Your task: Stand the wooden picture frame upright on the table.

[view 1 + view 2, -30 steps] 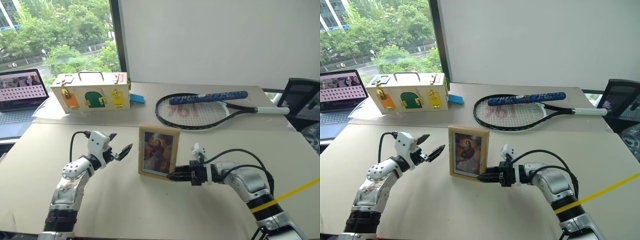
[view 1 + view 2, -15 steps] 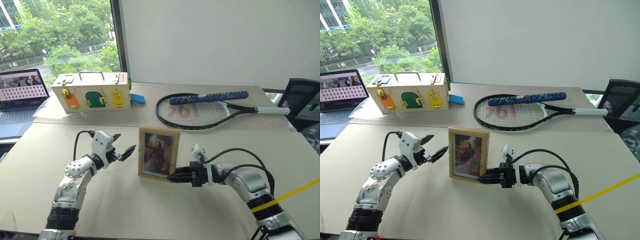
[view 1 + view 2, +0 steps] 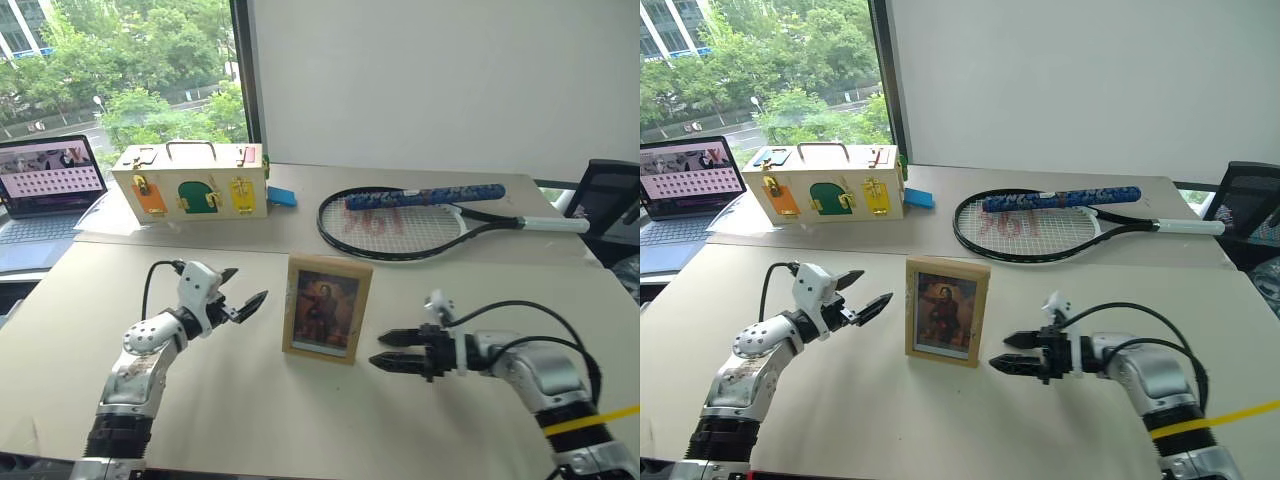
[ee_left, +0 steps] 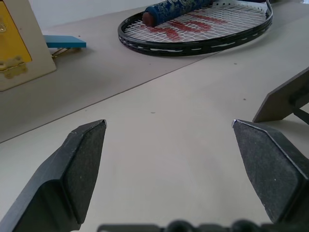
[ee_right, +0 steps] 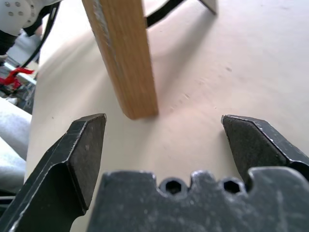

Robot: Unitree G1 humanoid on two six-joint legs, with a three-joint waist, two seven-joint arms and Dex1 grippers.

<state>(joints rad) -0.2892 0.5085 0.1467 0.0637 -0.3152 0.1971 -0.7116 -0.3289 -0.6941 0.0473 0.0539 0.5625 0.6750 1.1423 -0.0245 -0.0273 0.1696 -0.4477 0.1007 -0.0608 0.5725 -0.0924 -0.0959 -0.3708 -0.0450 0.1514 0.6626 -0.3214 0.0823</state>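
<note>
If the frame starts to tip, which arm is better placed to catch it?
Right, probably. The right pincer is open, level with the standing wooden picture frame's lower corner. The left pincer, also open, sits farther off.

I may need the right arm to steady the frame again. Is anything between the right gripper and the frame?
Nothing visible. The right gripper, jaws open, sits just right of the upright frame with only bare table between them. The racket lies well behind.
</note>
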